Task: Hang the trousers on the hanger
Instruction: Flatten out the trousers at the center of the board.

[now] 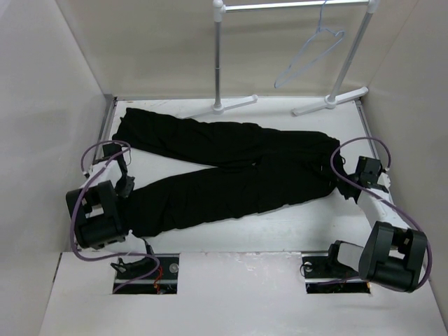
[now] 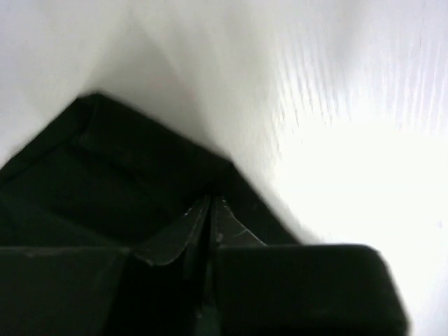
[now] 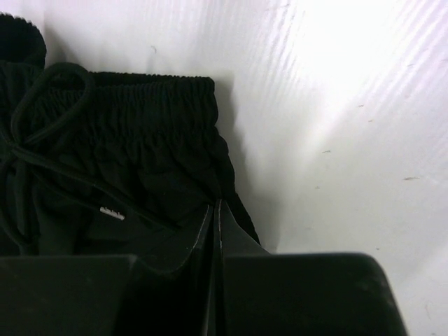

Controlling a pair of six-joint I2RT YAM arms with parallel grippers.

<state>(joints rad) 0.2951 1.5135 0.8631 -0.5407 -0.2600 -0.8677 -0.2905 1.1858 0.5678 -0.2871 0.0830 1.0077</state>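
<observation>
Well, trousers (image 1: pixel 231 168) flat, hanger (image 1: pixel 308 56) on rail (image 1: pixel 294 5).

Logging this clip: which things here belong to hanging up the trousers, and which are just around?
Job in hand:
- trousers, spread flat on the table
- hanger
- left gripper, jaws shut at a leg hem
- right gripper, jaws shut at the waistband corner

Just around:
- white rail stand, carrying the hanger
- purple cables

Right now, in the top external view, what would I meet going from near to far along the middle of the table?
table edge → trousers → rail stand's feet → hanger
</observation>
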